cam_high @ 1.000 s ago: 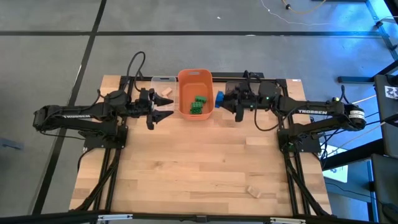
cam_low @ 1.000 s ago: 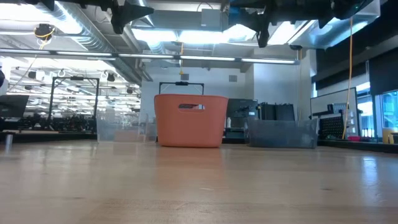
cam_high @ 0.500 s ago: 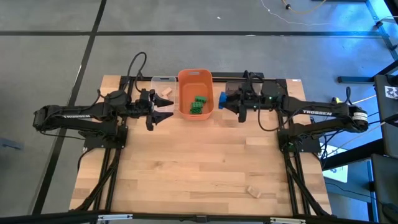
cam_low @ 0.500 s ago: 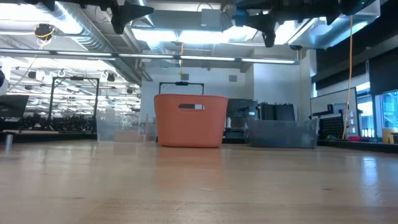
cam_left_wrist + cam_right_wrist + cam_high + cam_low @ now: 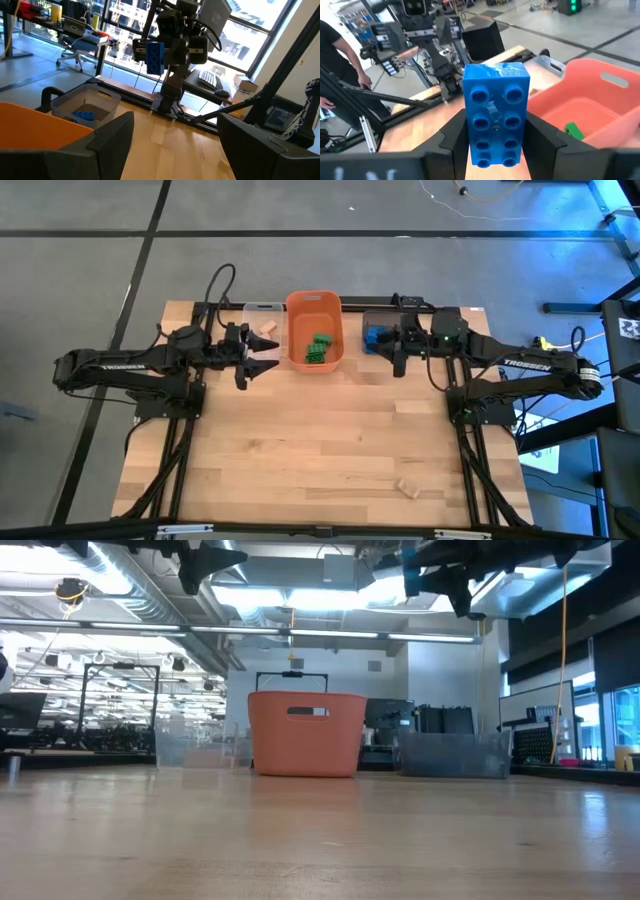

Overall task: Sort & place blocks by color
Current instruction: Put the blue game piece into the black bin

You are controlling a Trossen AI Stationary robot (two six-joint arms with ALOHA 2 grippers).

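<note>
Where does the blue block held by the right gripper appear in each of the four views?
High view: blue block at the right gripper, over the grey bin.
Low view: at the top, right of centre, in the right gripper.
Left wrist view: upper middle, in the far gripper.
Right wrist view: centre, between the fingers.
Shared landmark: orange bin.

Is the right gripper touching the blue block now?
Touching. In the right wrist view, the blue block sits clamped between the right gripper's two dark fingers, one pressing each side.
</note>
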